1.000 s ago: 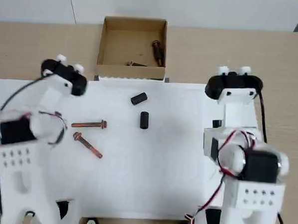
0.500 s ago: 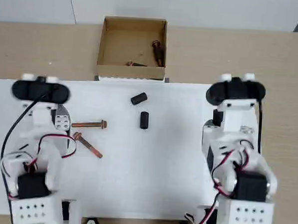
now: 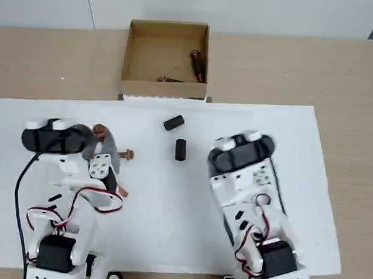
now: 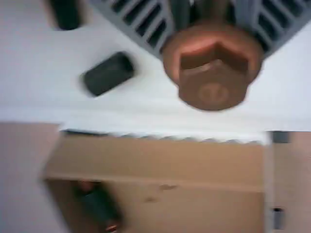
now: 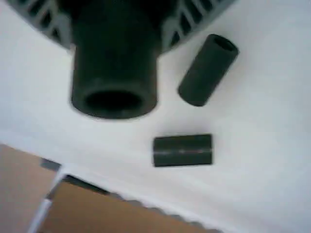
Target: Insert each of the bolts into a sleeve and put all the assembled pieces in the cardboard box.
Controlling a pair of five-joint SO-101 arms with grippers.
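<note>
Clamps stiff, light, prob. slick metal bolt (image 4: pixel 214 73) by shank in left fingers (image 4: pixel 138 19) & rigid black sleeve (image 5: pixel 114 63) mid-body in right fingers (image 5: pixel 192 14), bore end free for mating.

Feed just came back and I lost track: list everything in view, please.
cardboard box: one, brown, beyond the sheet.
assembled pieces: two, copper and black, in the box.
loose sleeves: two, black, mid-sheet.
loose bolts: two, copper, on the sheet, partly hidden.
sheet: one, white, on the table.
table: one, tan.
left gripper: one, grey, shut on a third bolt.
right gripper: one, grey, shut on a third sleeve.
</note>
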